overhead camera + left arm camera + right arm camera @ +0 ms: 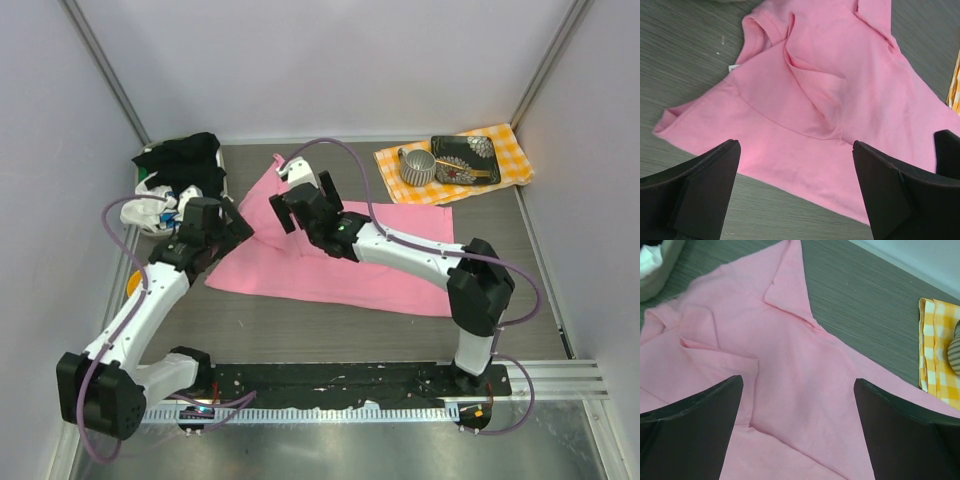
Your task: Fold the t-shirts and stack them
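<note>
Fingers on both my pincers stand spread wide, and neither has hold of anything. My left pincer point(795, 150) hangs over the near left edge of the pink t-shirt point(390, 265). My right pincer point(797, 382) hangs close beside it to the right, over the shirt's far left part. The pink t-shirt lies spread across the middle of the table point(330, 335), creased, with a flap folded over and one corner pointing toward the far side. A black t-shirt point(190, 152) and a white cloth point(140, 212) lie heaped in the far left corner. At the far right, a checked cloth point(510, 150) bears a cup point(417, 166) and a dark tray point(465, 160).
</note>
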